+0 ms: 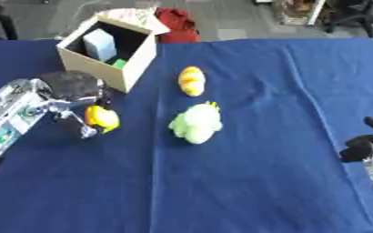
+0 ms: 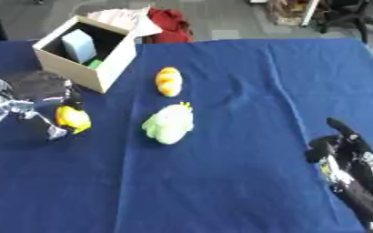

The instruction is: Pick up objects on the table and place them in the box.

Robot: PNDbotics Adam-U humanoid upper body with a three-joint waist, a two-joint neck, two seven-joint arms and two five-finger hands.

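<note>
Our left hand (image 1: 72, 102) pinches the yellow toy (image 1: 102, 118) at frame left; it may slip short of the box (image 1: 134, 63). Right hand (image 2: 337, 145) idles, fingers relaxed.

A blue cloth (image 1: 261, 182) covers the table. Beyond the cloth's far edge lies a red bundle of fabric (image 1: 178, 23) on the grey floor (image 1: 237, 18). At the upper right, past the cloth, stands 1 dark office chair (image 2: 350, 16).

So I count three toys out: one yellow toy (image 1: 102, 118), one bread-shaped toy (image 1: 191, 81), one pale green plush (image 1: 196, 123). One cardboard box (image 1: 134, 63), two items inside: a light blue block (image 1: 100, 44) and something green (image 1: 119, 63).
</note>
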